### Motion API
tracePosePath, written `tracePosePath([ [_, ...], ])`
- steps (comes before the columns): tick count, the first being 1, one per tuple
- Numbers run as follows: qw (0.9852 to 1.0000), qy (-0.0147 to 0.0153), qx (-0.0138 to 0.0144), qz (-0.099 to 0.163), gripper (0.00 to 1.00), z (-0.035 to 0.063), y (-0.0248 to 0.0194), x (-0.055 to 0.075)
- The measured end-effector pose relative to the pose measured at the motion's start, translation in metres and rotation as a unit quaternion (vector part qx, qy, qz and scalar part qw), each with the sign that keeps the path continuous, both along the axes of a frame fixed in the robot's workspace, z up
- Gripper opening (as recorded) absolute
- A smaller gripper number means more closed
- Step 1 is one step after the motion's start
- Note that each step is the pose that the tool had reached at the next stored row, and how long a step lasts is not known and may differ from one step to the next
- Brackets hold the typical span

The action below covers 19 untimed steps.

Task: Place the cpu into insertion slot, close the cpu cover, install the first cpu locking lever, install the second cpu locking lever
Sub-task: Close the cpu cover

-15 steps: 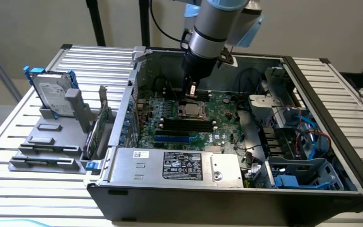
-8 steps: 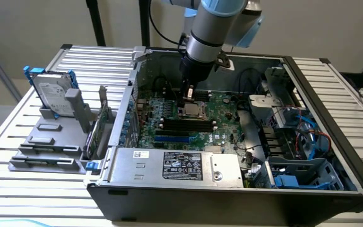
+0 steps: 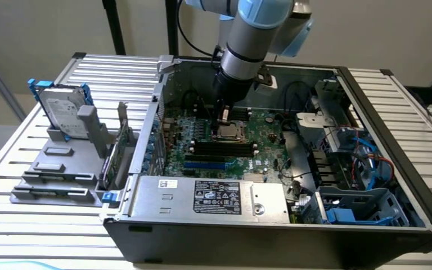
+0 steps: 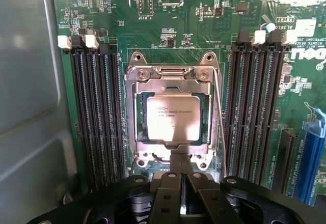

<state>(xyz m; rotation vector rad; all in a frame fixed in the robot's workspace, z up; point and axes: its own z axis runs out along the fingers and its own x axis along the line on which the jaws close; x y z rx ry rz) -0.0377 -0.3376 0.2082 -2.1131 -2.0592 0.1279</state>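
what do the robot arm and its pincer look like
The arm is a round silver-grey tube with light blue joint caps, and it turns black at the wrist. A thin black cable runs alongside it. The pincer is matte black, built of flat linked bars with round pivot pins.

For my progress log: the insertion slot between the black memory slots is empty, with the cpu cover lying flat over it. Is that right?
Not empty. The wrist view shows the cpu seated in the insertion slot, seen through the window of the cpu cover, which lies flat over it between the black memory slots.
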Motion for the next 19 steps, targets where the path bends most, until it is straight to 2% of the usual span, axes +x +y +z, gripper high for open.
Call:
tracePosePath([
  [4, 1.0000, -0.0004, 0.0042, 0.000, 0.11, -0.0051, 0.0000, 0.000],
  [9, 1.0000, -0.0006, 0.0065, 0.000, 0.11, -0.0067, 0.0000, 0.000],
  [16, 1.0000, -0.0003, 0.0079, 0.000, 0.11, 0.0062, -0.0005, -0.001],
  [19, 1.0000, -0.0002, 0.0085, 0.000, 0.11, 0.0100, -0.0014, -0.007],
])
